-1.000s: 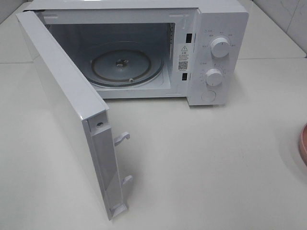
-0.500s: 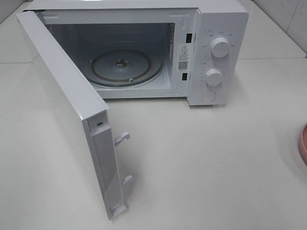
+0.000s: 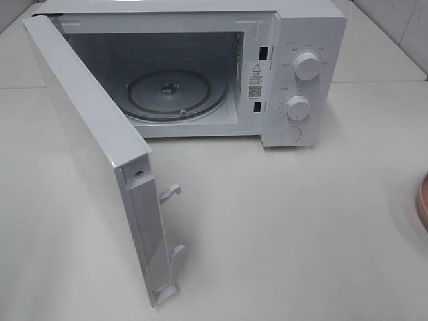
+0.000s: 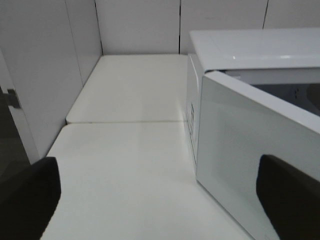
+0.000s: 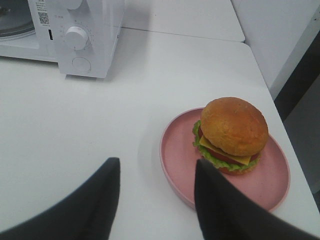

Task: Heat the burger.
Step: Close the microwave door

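The burger [image 5: 232,132], with a tan-orange bun, lettuce and cheese, sits on a pink dish [image 5: 180,160] on the white table, right of the microwave. Only the dish's edge [image 3: 423,200] shows in the high view; the burger is out of that view. My right gripper [image 5: 157,200] is open and empty, just short of the dish's near rim. My left gripper [image 4: 160,200] is open and empty, left of the open microwave door [image 4: 250,150]. The white microwave [image 3: 301,73] stands open with an empty glass turntable [image 3: 177,90]. Neither gripper shows in the high view.
The door [image 3: 100,154] swings out to the front left, with latch hooks [image 3: 170,192] on its edge. Two knobs [image 3: 306,65] sit on the microwave's right panel. White walls [image 4: 45,65] border the table at the left and the back.
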`<move>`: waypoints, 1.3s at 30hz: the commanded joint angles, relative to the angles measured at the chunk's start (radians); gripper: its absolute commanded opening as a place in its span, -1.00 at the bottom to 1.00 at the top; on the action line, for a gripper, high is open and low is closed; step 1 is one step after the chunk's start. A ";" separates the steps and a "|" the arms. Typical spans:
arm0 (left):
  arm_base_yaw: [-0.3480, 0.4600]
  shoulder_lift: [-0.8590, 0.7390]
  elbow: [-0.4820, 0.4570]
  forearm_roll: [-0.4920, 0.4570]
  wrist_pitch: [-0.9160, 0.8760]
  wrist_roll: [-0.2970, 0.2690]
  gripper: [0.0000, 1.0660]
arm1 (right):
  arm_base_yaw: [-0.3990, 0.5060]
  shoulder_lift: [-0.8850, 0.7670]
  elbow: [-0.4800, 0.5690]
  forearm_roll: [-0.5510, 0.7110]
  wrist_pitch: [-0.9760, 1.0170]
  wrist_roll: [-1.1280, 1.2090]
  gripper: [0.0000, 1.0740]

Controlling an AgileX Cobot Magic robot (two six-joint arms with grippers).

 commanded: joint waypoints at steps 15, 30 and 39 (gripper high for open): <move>0.000 0.508 0.204 -0.009 -0.747 0.039 -1.00 | -0.002 -0.028 0.000 -0.004 -0.006 -0.012 -0.09; 0.000 1.012 0.264 0.523 -1.328 -0.426 -1.00 | -0.002 -0.028 0.000 -0.004 -0.006 -0.012 -0.09; 0.000 1.302 0.230 0.692 -1.522 -0.415 -1.00 | -0.002 -0.028 0.000 -0.004 -0.006 -0.012 -0.09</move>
